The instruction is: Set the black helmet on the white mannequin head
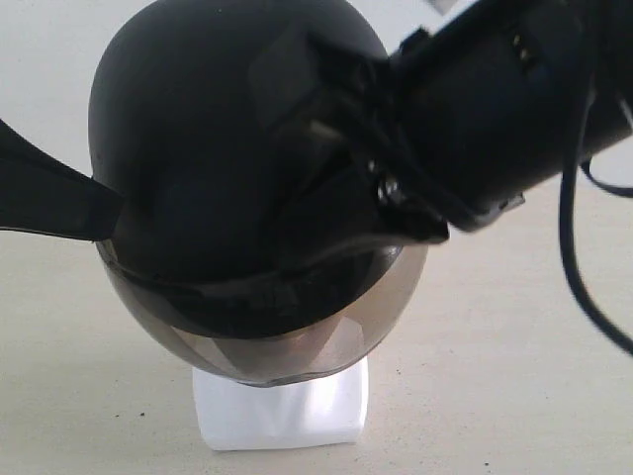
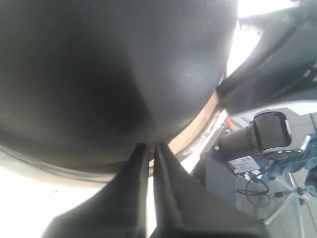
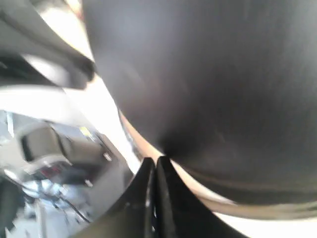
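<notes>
The black helmet (image 1: 198,129) covers the white mannequin head; only the head's squarish white base (image 1: 282,411) shows below the smoky visor (image 1: 267,346). The face is hidden. My left gripper (image 1: 109,213) comes in from the left, its tips against the helmet's side just above the visor. In the left wrist view this gripper (image 2: 148,148) is shut, with only a thin slit between the fingers, its tips touching the shell (image 2: 109,74). My right gripper (image 1: 415,223) presses on the helmet's right side. Seen from its wrist, the right gripper (image 3: 154,161) is shut against the shell (image 3: 213,74).
The base stands on a pale beige tabletop (image 1: 495,376). A black cable (image 1: 574,257) hangs from the right arm. Past the helmet, the left wrist view shows the right arm (image 2: 277,54) and dark equipment (image 2: 267,134) off the table.
</notes>
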`<state>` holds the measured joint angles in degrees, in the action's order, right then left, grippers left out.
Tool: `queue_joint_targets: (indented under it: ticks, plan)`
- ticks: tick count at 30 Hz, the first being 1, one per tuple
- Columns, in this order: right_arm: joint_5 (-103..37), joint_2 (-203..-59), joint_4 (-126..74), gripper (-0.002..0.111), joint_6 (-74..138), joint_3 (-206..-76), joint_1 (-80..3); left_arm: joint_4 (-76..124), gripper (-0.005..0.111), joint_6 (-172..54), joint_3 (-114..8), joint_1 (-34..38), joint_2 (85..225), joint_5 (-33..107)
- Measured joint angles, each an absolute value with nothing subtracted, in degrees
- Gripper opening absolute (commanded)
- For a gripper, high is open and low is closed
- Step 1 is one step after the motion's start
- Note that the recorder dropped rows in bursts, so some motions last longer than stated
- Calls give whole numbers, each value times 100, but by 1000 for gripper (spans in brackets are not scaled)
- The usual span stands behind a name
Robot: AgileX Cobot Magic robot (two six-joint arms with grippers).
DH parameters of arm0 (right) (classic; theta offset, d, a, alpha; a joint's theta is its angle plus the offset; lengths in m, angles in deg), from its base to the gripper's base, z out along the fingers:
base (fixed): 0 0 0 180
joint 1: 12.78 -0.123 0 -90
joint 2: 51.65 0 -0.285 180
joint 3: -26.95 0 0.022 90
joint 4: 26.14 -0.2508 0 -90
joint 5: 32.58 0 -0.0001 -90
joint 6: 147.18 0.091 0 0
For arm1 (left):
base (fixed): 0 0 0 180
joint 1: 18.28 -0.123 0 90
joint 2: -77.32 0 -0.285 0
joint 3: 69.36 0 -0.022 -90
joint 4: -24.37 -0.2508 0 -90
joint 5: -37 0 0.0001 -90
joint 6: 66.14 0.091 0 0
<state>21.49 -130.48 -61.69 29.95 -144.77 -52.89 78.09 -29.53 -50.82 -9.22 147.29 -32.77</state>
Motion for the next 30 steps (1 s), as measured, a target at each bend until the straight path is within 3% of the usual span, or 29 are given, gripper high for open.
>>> queue_joint_targets:
  ticks: [18, 30]
  plan:
    - [1584, -12422, -5751, 0, 3243, -14165, -5437, 7699, 5, -2953, -5092, -922, 14248, -3288]
    - [901, -11857, -3551, 0, 4957, -14253, -5427, 5365, 5, -4348, -5135, -918, 13783, -2124]
